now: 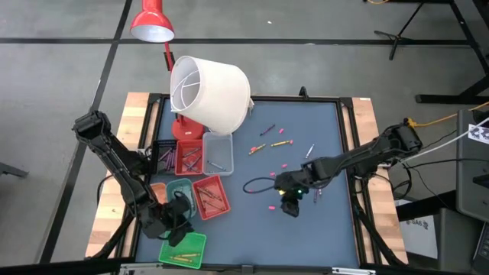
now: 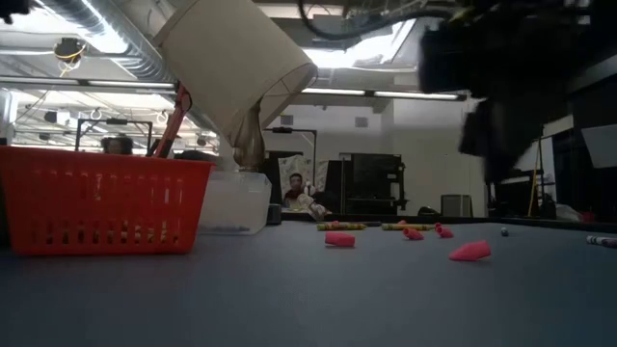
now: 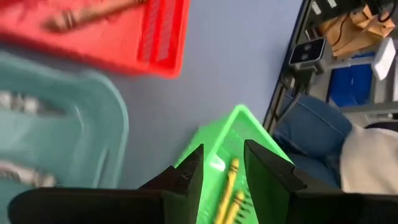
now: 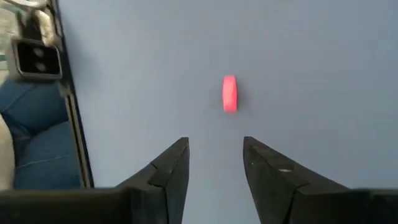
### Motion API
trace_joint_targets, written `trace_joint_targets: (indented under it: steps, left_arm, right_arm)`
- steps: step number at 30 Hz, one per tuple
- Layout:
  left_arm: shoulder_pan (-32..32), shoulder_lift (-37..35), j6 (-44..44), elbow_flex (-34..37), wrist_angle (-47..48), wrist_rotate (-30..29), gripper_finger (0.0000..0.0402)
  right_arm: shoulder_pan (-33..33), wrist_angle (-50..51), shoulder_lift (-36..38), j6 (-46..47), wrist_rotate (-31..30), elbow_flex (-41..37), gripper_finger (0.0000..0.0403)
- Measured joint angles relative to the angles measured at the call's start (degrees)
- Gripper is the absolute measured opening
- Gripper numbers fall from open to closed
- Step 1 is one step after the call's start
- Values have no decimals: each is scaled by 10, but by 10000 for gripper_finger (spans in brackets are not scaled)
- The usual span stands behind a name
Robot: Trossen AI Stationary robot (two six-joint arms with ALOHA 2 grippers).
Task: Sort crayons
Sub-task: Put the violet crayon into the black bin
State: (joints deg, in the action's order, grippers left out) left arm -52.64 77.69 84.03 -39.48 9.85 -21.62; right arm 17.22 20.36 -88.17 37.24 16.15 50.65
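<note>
Left fingers (image 3: 194,177) apart above 2 yellow crayons (image 3: 227,191).

No text, label, brand, number or sign can be read in any of the four views, neither on the trays, the lampshade, the table nor the equipment in the room behind.

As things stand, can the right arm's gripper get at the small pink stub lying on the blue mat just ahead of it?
Probably yes: the right gripper hangs open, the small pink stub lies just ahead on bare blue mat, nothing between them.
</note>
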Motion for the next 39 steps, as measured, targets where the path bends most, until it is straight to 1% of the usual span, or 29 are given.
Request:
trace_joint_targets:
  steps: [2, 4, 10, 15, 19, 25, 33, 39]
  left_arm:
    - [0, 0, -20, 0, 0, -10, 101]
    - [0, 0, -31, 0, 0, -16, 101]
    - [0, 0, -35, 0, -1, -18, 101]
    - [0, 0, -36, 0, -2, -18, 101]
    - [0, 0, -36, 0, -3, -18, 101]
    - [0, 0, -36, 0, -5, -18, 101]
    - [0, 0, -36, 0, -5, -19, 101]
    - [0, 0, -36, 0, -5, -20, 101]
  right_arm:
    - [16, 31, 11, 23, -5, 0, 149]
    - [34, 57, 20, 62, -23, 0, 149]
    - [92, 177, 33, 201, -111, 0, 149]
    - [135, 291, 33, 329, -202, 0, 149]
    - [157, 339, 31, 405, -238, 0, 149]
    - [170, 355, 14, 449, -242, 0, 149]
    - [170, 353, -25, 449, -234, -1, 149]
    - [170, 354, -29, 448, -221, -1, 149]
